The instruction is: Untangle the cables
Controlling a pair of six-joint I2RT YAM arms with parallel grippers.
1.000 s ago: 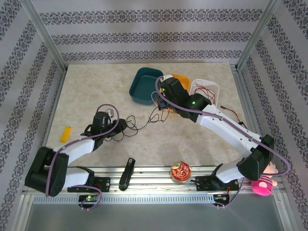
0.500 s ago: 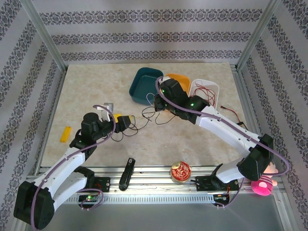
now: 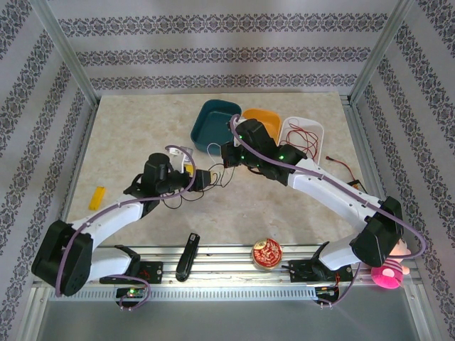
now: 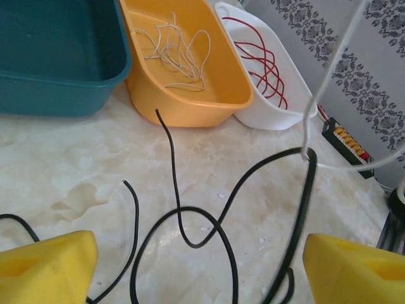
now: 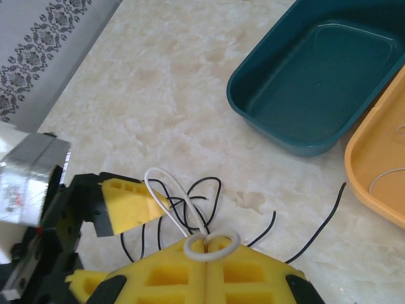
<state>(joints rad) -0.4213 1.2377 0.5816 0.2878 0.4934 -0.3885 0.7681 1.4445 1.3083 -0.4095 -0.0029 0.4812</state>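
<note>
Left claw (image 4: 201, 269) stands with its fingers wide apart over loose black cables (image 4: 174, 187) on the bench (image 4: 76, 158). Opposite it, the right claw (image 5: 207, 252) is pressed together on a white cable (image 5: 221, 234) loop. Beyond, white strands (image 4: 180, 47) lie in the orange tray (image 4: 209, 109), and red cables (image 4: 262, 60) in the white tray (image 4: 273, 118).

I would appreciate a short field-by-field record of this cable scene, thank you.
Left gripper: open, over the black cable on the table
Right gripper: shut on the white cable
Teal tray: empty
Orange tray: holds thin white strands
White tray: holds red cables
</note>
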